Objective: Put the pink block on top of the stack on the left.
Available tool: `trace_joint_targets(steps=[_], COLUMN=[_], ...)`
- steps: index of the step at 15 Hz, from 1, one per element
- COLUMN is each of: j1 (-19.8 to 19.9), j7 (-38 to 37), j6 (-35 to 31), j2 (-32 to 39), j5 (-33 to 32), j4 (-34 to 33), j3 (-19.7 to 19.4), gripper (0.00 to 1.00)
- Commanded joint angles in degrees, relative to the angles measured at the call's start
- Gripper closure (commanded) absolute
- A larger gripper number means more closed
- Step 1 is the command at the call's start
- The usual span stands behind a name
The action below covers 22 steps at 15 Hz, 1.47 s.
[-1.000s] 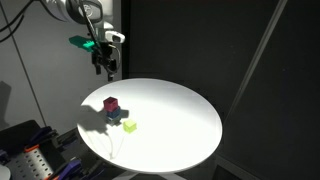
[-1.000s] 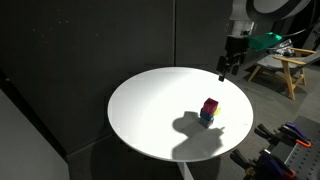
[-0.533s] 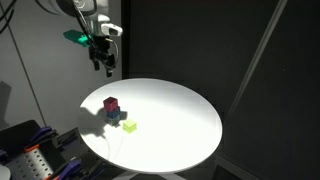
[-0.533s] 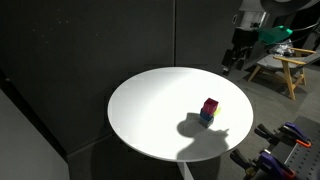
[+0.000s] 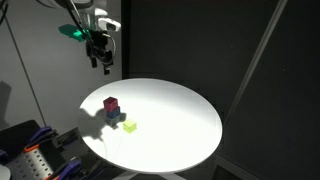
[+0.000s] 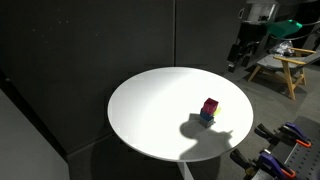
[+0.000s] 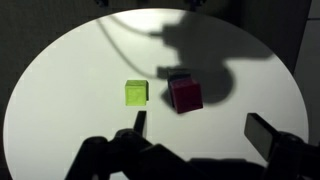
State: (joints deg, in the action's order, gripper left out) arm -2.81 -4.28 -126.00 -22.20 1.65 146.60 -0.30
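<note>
Over the last sec. the end effector (image 5: 101, 64) has been lifted and drawn back from the worktop (image 5: 180, 120). In both ext. views it is now seen a little higher and further out toward the rim than before. The pink block (image 5: 111, 103) has not moved in that time. It sits on top of the stack (image 5: 114, 116) of blue cubes, roughly square on it as far as can be told at this res. A yellow-green cube (image 5: 129, 126) lies just beside the stack on the worktop, apart from it.

Meaning for the task: the placement looks done, and the block is judged to have been released already. What remains is prob. only clearing the arm. No lean is seen in the stack, though small offsets can't be ruled out from these views.

Arm pose: the arm (image 6: 258, 12) is held high at the worktop's edge, w/ the wrist pointed down and inward. The end effector hangs well above the surface and well apart from the blocks.

In the wrist view the pink block (image 7: 185, 93) and the yellow-green cube (image 7: 136, 92) are both framed from above. The two dark fingers (image 7: 140, 124) are spread wide at the bottom of the view, w/ nothing between them. A large shadow of the arm is thrown across the worktop over the pink block.
</note>
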Motion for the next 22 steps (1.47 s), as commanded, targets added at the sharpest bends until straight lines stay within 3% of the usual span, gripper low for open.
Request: trace_joint_targets(steps=[1, 10, 22], j1=[0.58, 0.55, 0.71], j7=[1.64, 1.9, 1.13], j6=[4.44, 10.34, 8.83], j2=[-1.65, -3.23, -2.51], j5=[1.12, 0.53, 0.29], j4=[-0.98, -1.97, -1.21], j3=[-0.09, 0.17, 0.64], gripper=[0.0, 0.0, 0.0])
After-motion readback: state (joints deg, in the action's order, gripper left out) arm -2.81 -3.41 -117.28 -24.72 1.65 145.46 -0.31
